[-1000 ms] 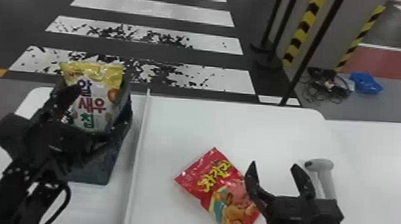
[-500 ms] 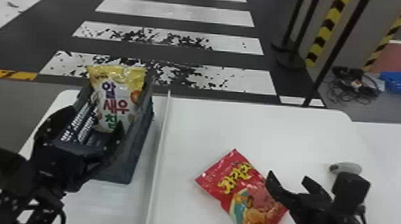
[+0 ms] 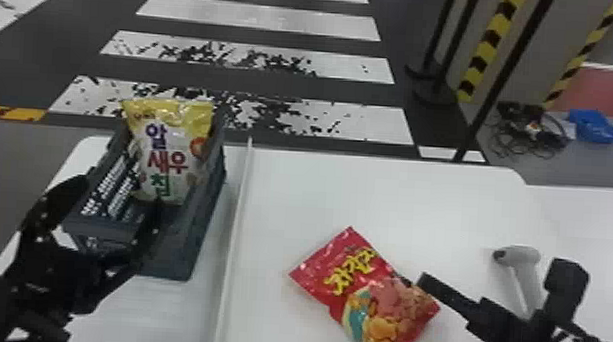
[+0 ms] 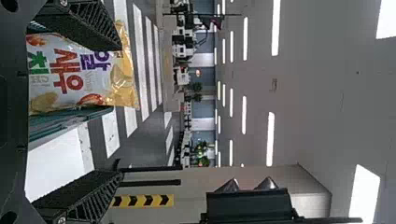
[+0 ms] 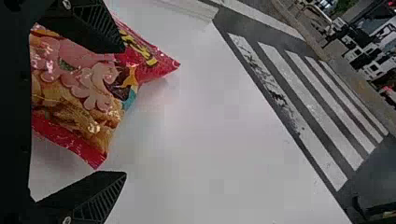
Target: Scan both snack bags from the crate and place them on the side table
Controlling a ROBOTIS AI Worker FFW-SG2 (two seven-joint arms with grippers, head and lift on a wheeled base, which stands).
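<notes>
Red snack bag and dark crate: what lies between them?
A thin white strip runs between the red snack bag and the dark crate, as the head view shows.

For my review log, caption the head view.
Yellow-topped bag in the crate, red bag on the table, scanner farther right.

head: high, forward-down | left wrist: close, level | right wrist: close, slanting down | all share crosswalk (image 3: 258, 18)

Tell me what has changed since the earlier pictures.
The black right gripper has turned, fingers now pointing leftward at the red snack bag; the black left gripper has drawn back slightly. Both remain open, nothing grasped. The red bag, the yellow-and-white bag in the dark crate and the light-grey scanner stayed put.
</notes>
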